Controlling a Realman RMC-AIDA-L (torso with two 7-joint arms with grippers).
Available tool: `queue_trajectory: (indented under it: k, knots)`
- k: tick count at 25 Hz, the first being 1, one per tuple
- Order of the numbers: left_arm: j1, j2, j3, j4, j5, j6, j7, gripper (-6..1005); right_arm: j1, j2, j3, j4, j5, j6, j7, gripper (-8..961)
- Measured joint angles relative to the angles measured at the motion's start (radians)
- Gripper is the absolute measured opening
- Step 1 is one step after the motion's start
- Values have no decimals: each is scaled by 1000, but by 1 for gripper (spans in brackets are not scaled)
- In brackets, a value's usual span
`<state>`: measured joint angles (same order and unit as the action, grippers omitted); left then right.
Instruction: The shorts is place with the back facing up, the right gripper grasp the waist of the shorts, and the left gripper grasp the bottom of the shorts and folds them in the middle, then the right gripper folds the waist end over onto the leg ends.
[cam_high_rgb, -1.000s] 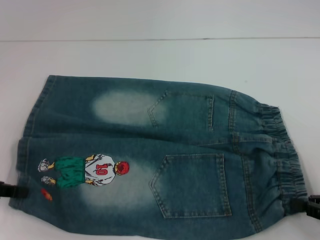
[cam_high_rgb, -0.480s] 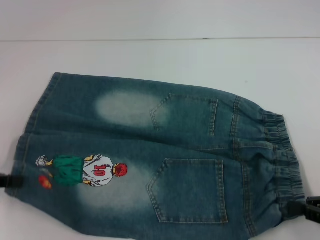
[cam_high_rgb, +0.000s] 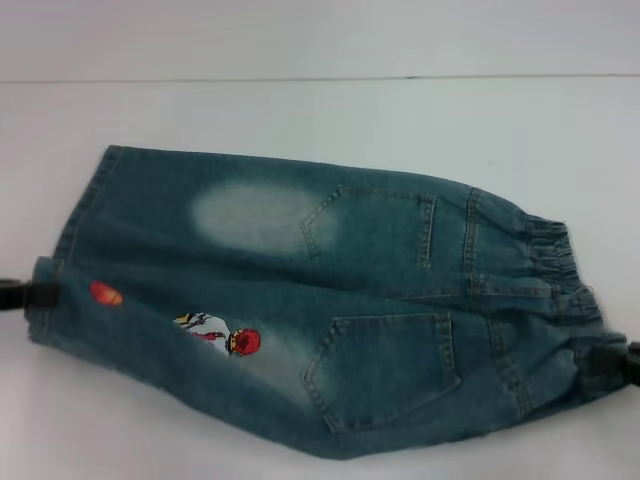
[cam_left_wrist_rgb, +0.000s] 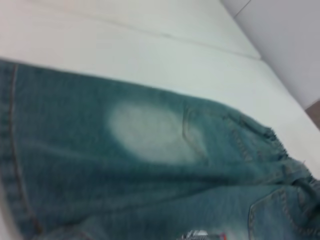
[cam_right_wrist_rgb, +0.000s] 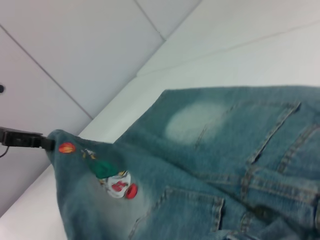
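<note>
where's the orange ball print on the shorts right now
In the head view the small orange ball print sits at the robot's left end of the faded blue-green denim shorts, by the leg hem, just beside the black left gripper pinching that lifted edge.

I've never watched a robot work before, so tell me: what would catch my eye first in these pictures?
Faded blue-green denim shorts lie across the white table, back pockets up, with the near side lifted and rolling over. Two black grippers pinch that near edge: the left gripper at the leg hem, beside an orange ball print, and the right gripper at the puckered waistband. A cartoon player print is half hidden in the fold.
</note>
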<state>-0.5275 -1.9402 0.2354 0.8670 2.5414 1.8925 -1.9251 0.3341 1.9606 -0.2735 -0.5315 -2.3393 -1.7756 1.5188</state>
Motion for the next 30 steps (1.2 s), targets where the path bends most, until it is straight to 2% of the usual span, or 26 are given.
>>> queue_trajectory:
  k: [7, 22, 30]
  knots:
    - [-52, 7, 2, -2, -73, -13, -8, 41, 46, -5, 22, -31, 3, 36, 32, 54]
    - [-182, -3, 36, -89, -92, -203, -20, 40, 187, -8, 17, -115, 12, 203, 131, 55]
    - [-205, -30, 45, -105, -139, -317, -25, 46, 233, -12, 14, -140, 19, 352, 159, 54]
